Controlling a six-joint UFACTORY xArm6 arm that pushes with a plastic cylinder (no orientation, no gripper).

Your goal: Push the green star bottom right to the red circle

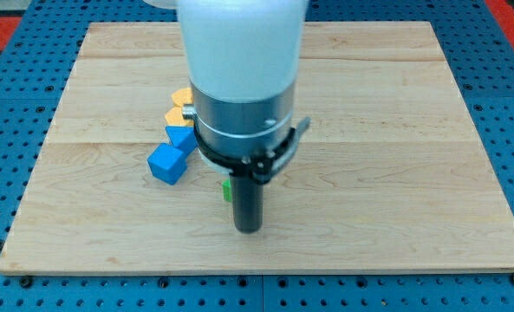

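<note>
There are no fingers to open or close here: my tip (248, 229) is the bare end of a dark rod, resting on the wooden board (395, 173) below its centre and grasping nothing. Only 1 green sliver, the green block (226, 190), shows at the rod's left edge, apparently touching it, its shape hidden. To the view's left lie 2 blue blocks (169, 163) and 2 orange blocks (178, 106), partly hidden behind the arm (241, 52).

Two blue blocks (168, 163) (181, 137), two orange blocks (182, 96) (177, 114) and one green block (227, 190) show on one wooden board (395, 130)
</note>
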